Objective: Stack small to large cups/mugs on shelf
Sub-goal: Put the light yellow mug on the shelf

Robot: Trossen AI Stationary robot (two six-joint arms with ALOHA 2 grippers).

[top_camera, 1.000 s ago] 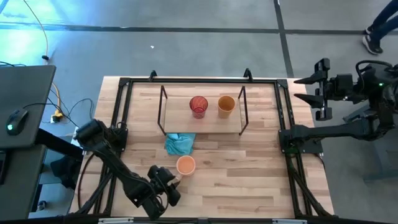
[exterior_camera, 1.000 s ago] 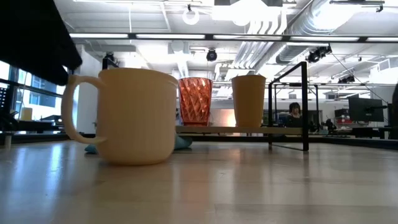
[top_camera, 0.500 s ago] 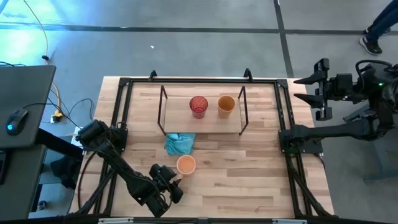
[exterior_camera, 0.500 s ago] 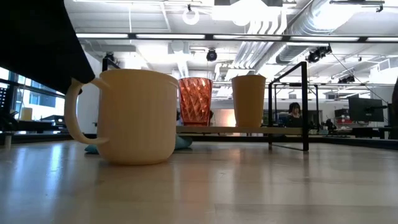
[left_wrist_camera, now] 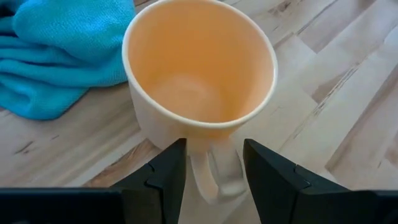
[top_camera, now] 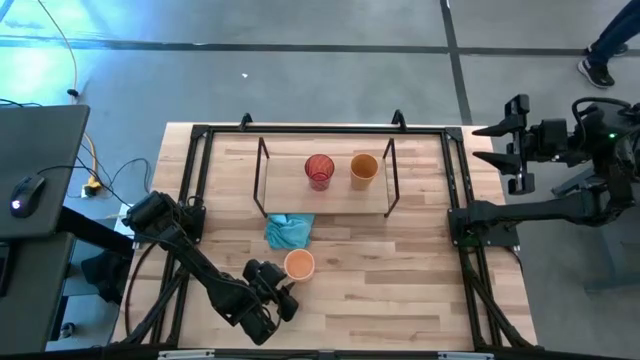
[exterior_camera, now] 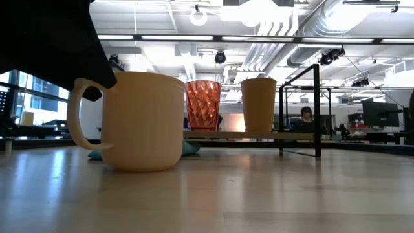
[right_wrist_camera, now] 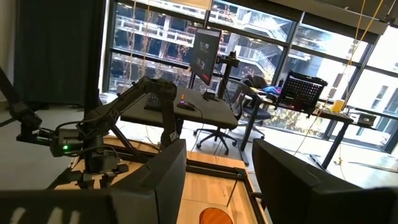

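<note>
No words, labels, brands or numbers can be read in any view. The mug, the red cup and the tumbler carry no print, and the shelf bears none. The monitors in the room beyond the table are too small and dim to show any writing.

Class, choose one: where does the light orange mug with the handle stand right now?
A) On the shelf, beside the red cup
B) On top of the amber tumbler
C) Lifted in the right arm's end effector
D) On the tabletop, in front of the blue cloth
D: the mug stands on the tabletop, just in front of the blue cloth, with the left end effector straddling its handle.
</note>
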